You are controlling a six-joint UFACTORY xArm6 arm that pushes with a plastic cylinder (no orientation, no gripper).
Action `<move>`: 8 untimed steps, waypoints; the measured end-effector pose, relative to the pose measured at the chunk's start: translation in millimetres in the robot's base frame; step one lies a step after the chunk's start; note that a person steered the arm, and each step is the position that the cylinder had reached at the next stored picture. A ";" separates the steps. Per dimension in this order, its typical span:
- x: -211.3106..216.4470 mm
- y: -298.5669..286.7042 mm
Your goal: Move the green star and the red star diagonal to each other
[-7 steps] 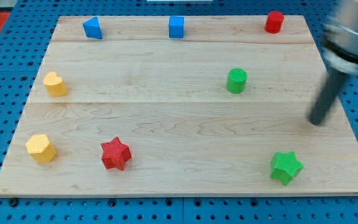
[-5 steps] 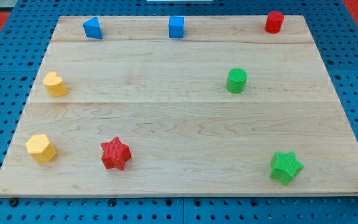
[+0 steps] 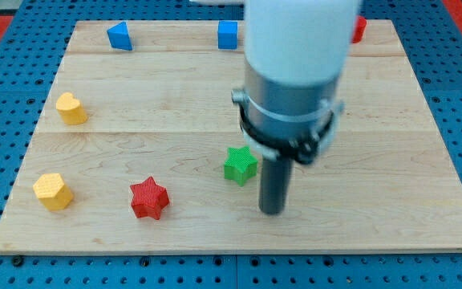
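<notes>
The green star lies on the wooden board near its middle, a little below centre. The red star lies to its lower left, near the board's bottom edge. My tip rests on the board just right of and below the green star, close to it but apart. The arm's large body fills the view's upper middle and hides the green cylinder.
A yellow heart-like block and a yellow hexagon sit at the left. A blue wedge block and a blue cube stand along the top edge. A red cylinder peeks out at the top right.
The arm left the view, then came back over the board's middle. The green star has moved from the bottom right to near the centre. The red star has not moved.
</notes>
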State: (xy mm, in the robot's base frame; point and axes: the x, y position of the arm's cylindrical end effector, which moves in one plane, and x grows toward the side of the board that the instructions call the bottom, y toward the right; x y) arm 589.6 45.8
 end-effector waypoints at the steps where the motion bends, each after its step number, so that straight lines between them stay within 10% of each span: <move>1: 29.2 -41.7; 4: -2.8 -208.2; 8: -8.5 -142.0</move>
State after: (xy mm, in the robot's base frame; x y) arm 581.0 -96.2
